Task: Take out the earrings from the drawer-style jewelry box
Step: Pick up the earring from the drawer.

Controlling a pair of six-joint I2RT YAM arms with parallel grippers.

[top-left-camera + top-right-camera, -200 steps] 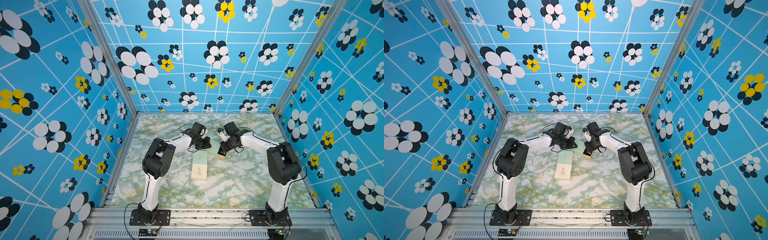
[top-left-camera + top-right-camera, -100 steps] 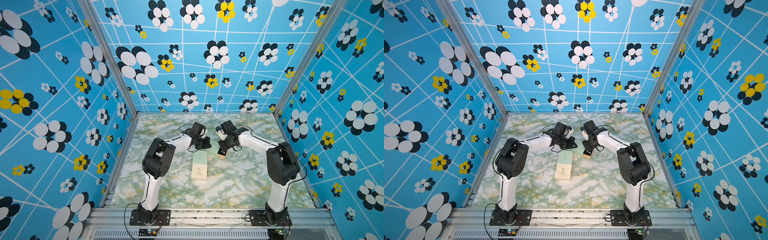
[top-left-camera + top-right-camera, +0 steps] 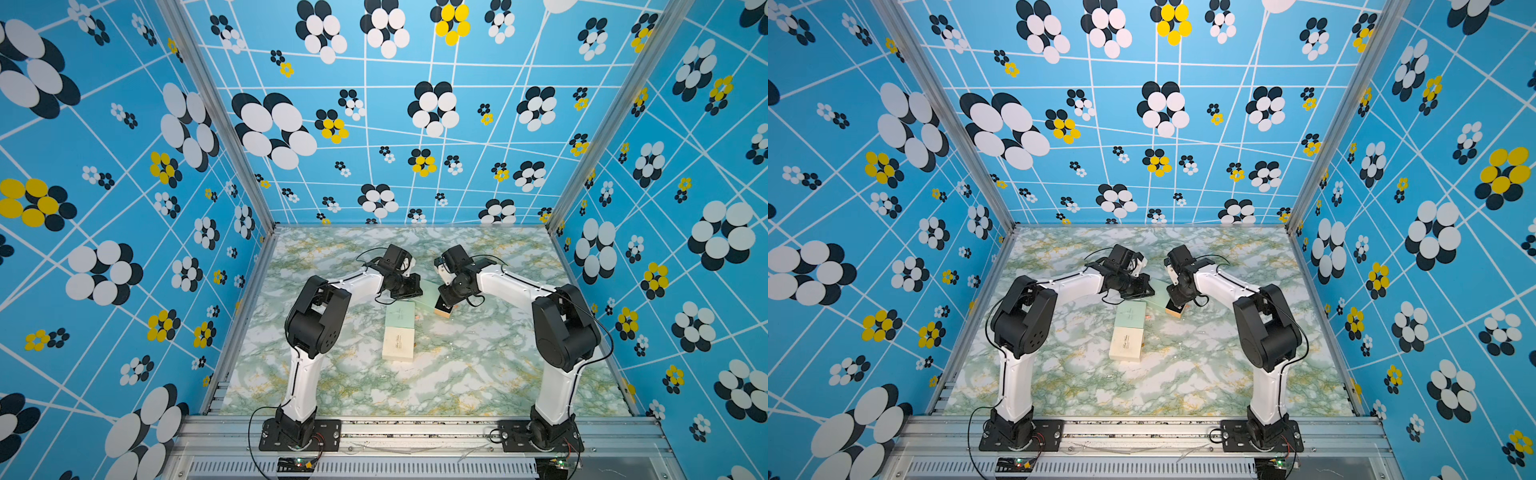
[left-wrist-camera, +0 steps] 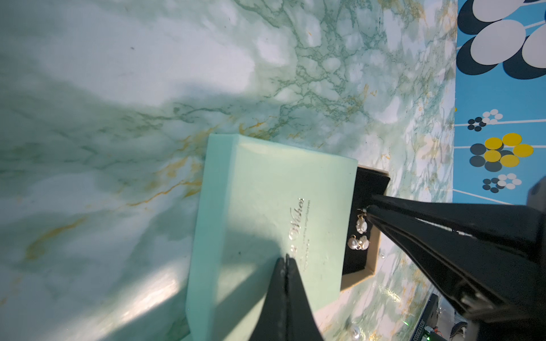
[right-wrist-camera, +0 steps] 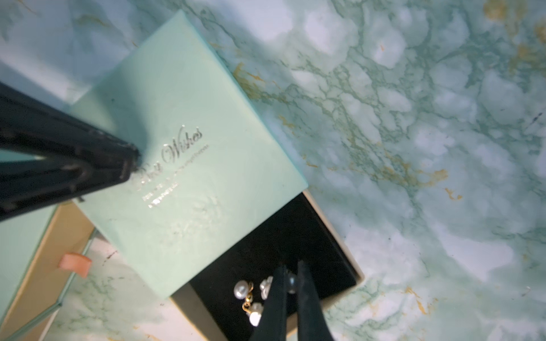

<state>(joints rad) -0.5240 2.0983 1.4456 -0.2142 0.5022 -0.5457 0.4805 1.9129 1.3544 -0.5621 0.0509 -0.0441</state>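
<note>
Marble-print table (image 3: pixel 478 374) lies open from its near edge to a cream box (image 3: pixel 399 345). Beyond it the left gripper (image 4: pixel 286 259), fully closed on nothing, presses the top of the mint jewelry box (image 4: pixel 266 206). The right gripper (image 5: pixel 291 265), almost closed, pinches one of the earrings (image 5: pixel 240 290) inside the part-open black-lined drawer (image 5: pixel 310 236); its fingers hide the exact contact.

A mint jewelry box (image 3: pixel 1158 292) lies on the marbled table (image 3: pixel 1183 374), its tan drawer (image 3: pixel 1174 311) open beneath the right arm (image 3: pixel 1221 282)

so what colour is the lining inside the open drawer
Black lining; clearest in the right wrist view.
</note>
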